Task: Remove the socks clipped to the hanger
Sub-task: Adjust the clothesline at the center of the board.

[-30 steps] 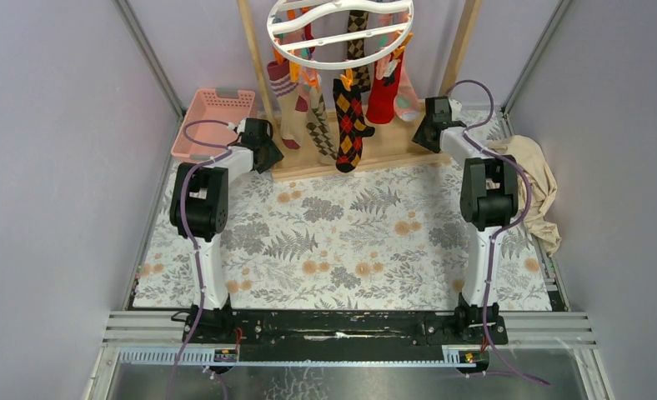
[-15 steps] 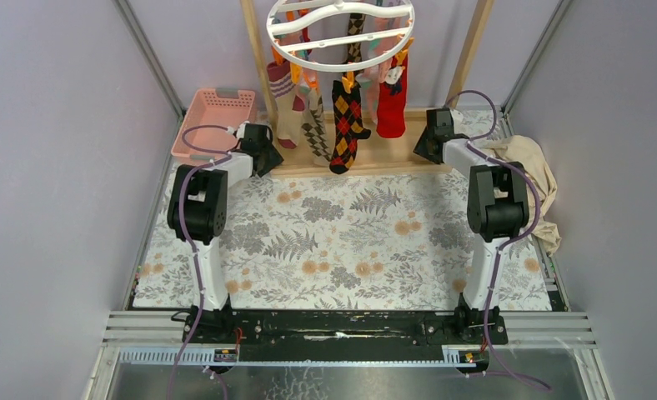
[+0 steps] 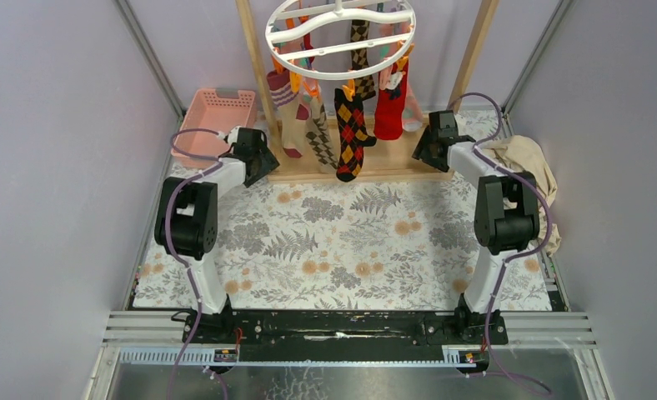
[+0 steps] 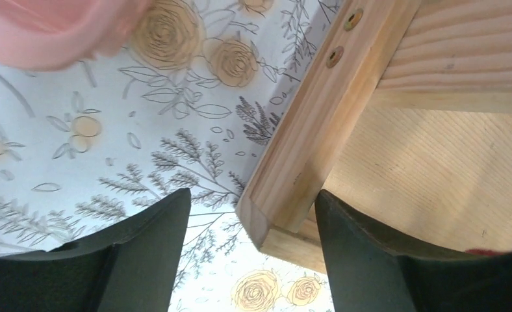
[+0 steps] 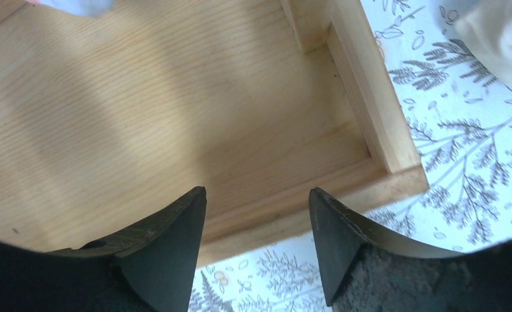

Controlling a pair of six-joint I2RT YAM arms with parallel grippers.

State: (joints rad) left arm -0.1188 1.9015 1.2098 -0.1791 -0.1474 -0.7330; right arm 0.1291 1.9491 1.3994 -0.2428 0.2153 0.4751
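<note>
Both your grippers stand open and hold nothing. The left gripper looks down on a corner of the wooden frame, the right gripper on its other end. The socks hang above and inward of both jaws, long axes vertical, clipped under the hanger. The red sock lies nearest your right jaws, so I judge that arm should rise and turn inward first.
</note>
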